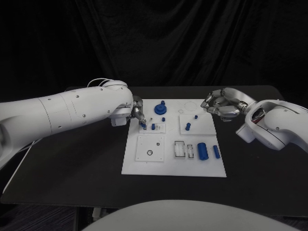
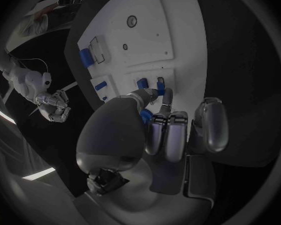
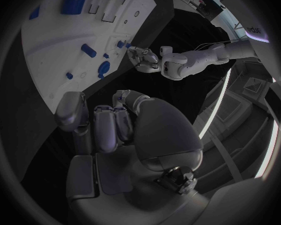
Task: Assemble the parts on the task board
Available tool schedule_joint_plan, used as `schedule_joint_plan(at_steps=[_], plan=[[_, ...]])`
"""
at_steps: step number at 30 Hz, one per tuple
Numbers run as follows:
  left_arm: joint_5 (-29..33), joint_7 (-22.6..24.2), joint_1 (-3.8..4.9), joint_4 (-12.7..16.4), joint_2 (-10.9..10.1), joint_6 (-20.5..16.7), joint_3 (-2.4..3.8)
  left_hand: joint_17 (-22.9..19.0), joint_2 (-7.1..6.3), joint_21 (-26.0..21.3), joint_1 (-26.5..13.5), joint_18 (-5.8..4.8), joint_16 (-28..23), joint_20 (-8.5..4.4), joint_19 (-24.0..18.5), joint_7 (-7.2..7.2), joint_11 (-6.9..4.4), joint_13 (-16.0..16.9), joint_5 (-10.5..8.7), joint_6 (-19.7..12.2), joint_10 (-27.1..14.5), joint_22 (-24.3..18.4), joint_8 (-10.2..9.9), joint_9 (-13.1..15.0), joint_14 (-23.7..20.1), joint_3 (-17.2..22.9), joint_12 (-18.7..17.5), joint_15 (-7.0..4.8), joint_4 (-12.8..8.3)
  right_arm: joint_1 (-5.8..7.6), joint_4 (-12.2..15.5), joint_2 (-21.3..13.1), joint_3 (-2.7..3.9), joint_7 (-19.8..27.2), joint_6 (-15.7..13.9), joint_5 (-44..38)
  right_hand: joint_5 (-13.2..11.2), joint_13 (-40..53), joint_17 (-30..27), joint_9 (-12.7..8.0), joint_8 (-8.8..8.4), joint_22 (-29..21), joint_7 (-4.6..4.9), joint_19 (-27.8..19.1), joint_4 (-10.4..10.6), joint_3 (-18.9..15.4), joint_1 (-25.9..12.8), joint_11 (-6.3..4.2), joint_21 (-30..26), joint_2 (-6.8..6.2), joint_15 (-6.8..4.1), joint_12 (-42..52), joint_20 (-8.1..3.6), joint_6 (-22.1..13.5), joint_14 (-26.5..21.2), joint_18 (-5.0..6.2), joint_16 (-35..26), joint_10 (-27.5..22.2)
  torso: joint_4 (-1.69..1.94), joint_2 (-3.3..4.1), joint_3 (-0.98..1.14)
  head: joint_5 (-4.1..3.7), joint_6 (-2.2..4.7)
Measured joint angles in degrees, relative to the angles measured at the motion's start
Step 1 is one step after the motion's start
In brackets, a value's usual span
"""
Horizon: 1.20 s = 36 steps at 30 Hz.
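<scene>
The board (image 1: 154, 166) is lying flat in the middle of the black table (image 1: 70, 178), long side running away from the robot, so that both arms are reaching it from its two flanks.

Nearest the robot, on the board's near half, a thick blue cylinder (image 1: 202, 150) and a slimmer blue pin (image 1: 216, 152) are lying on their sides beside a pair of rectangular slots (image 1: 184, 149). They appear to be loose stock waiting for placement. A square inset plate with a small ring (image 1: 149, 153) is sitting toward the board's left edge.

Further along, at mid-board, the left hand (image 1: 136, 115) is hanging over the left edge with its fingers pointing down. In the left wrist view, the fingertips (image 2: 160, 91) are pinching a small blue peg (image 2: 159, 89) at the board's surface, next to another short blue peg (image 1: 153, 127). The grip is at the fingertips, apparently so that the peg stays upright over its seat; whether it is already seated cannot be told. A blue bolt (image 1: 188, 127) is standing to the right of these.

At the far end, a blue knob (image 1: 161, 107) is standing on the board.

Off the far right corner of the board, the right hand (image 1: 222, 103) is hovering with its fingers curled inward and nothing in them, apart from every part. It appears to be parked there, leaving the board to the left arm.
</scene>
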Motion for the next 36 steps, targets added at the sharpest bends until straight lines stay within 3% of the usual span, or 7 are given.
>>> schedule_joint_plan(at_steps=[15, 36], plan=[[-0.68, 0.51, -0.80, -1.01, 0.47, -1.12, -0.01, 0.00, 0.31, -0.22, -0.15, 0.00, 0.00, 0.00, 0.00, 0.02, 0.00, 0.00, -0.14, 0.02, 0.00, 0.00, -0.22, 0.15, 0.00, 0.00, 0.00, 0.00, 0.00, -0.06, -0.01, 0.01, 0.03, 0.01, 0.04, 0.00, 0.00, 0.04, 0.00, 0.01, 0.00, -0.01, 0.00, 0.00, 0.00, 0.00, 0.00, 0.00, 0.00, 0.00, 0.00, 0.00, 0.00, 0.00, 0.00, 0.00, 0.00, 0.00, -0.04, 0.00, -0.02, 0.15, 0.00], [-2.08, 1.38, -1.53, -0.06, -0.21, -2.18, 0.05, 0.00, 0.31, -0.22, -0.14, -0.01, 0.00, 0.00, 0.00, 0.04, 0.00, 0.00, -0.09, 0.04, 0.00, -0.01, -0.10, 0.27, 0.00, 0.00, 0.00, 0.00, -0.01, -0.22, -0.06, 0.00, 0.02, 0.01, 0.15, 0.00, 0.00, 0.02, -0.07, -0.06, 0.00, -0.02, 0.00, 0.00, 0.00, 0.00, 0.30, 0.00, 0.00, -0.30, 0.00, 0.00, 0.00, 0.00, 0.00, 0.01, 0.00, 0.00, 0.05, -0.06, -0.01, -0.04, 0.00]])
